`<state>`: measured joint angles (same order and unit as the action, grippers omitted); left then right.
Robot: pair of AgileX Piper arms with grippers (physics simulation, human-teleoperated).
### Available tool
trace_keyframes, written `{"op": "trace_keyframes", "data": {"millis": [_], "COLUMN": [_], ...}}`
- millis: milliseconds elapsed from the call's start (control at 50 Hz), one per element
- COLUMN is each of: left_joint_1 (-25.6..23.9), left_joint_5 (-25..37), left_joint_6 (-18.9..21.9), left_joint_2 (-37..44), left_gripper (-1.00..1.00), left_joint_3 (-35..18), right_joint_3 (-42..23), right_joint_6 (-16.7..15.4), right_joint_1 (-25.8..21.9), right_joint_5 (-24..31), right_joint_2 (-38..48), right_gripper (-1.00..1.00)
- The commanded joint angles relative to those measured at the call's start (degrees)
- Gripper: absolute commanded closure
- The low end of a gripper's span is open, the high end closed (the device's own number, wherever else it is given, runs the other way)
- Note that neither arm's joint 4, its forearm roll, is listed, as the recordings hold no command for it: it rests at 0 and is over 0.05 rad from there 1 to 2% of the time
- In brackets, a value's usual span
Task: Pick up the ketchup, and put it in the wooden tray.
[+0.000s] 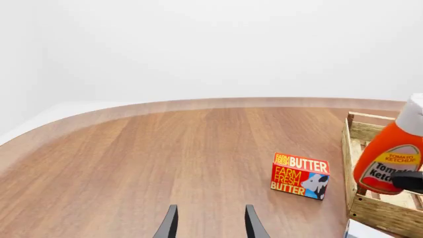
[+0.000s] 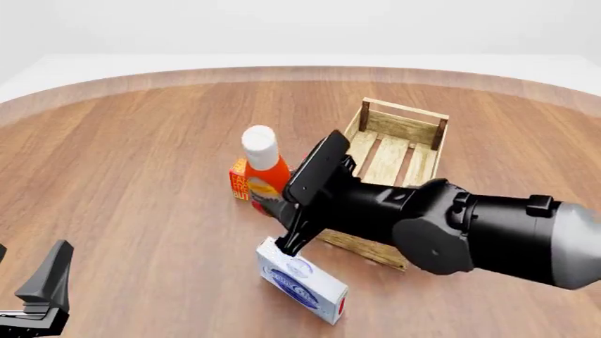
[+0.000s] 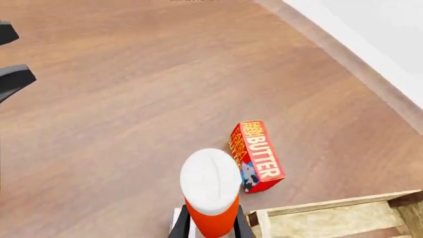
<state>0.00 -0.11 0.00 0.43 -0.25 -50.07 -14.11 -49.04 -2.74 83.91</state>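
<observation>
The tall red-orange ketchup bottle with white cap is gripped by the right gripper's fingers beside the light-wood slatted tray. Rigid, likely smooth plastic; a mid-body grip suits it. Left fingers gape open.

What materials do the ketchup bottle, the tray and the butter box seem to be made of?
Ketchup bottle: likely smooth glossy plastic, red-orange with a white cap and printed label. Wooden tray: pale unfinished-looking wood, with visible grain and slats. Butter box: probably printed cardboard, with flat faces and sharp edges. These are renders, so all this is guesswork.
</observation>
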Motion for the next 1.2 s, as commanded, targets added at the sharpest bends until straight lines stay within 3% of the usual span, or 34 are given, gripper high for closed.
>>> {"op": "trace_keyframes", "data": {"millis": [20,400,440,620,1200], "left_joint_1": [0.0,0.0,0.0,0.0,0.0], "left_joint_5": [0.0,0.0,0.0,0.0,0.0], "left_joint_6": [0.0,0.0,0.0,0.0,0.0], "left_joint_2": [0.0,0.0,0.0,0.0,0.0], "left_gripper": [-1.0,-1.0,-1.0,-1.0,-1.0], "left_joint_3": [0.0,0.0,0.0,0.0,0.0], "right_joint_3": [-1.13,-1.13,-1.05,-0.45,-3.76], "right_joint_6": [1.19,2.91,4.57,5.84,12.08], "right_joint_1": [6.41,16.44,17.57,22.83,32.98], "right_joint_5": [3.56,3.75,3.36,1.15,-4.6], "right_joint_2": [-3.97,-3.49,-3.41,-2.28,12.59], "right_gripper": [1.0,1.0,1.0,1.0,1.0]}}
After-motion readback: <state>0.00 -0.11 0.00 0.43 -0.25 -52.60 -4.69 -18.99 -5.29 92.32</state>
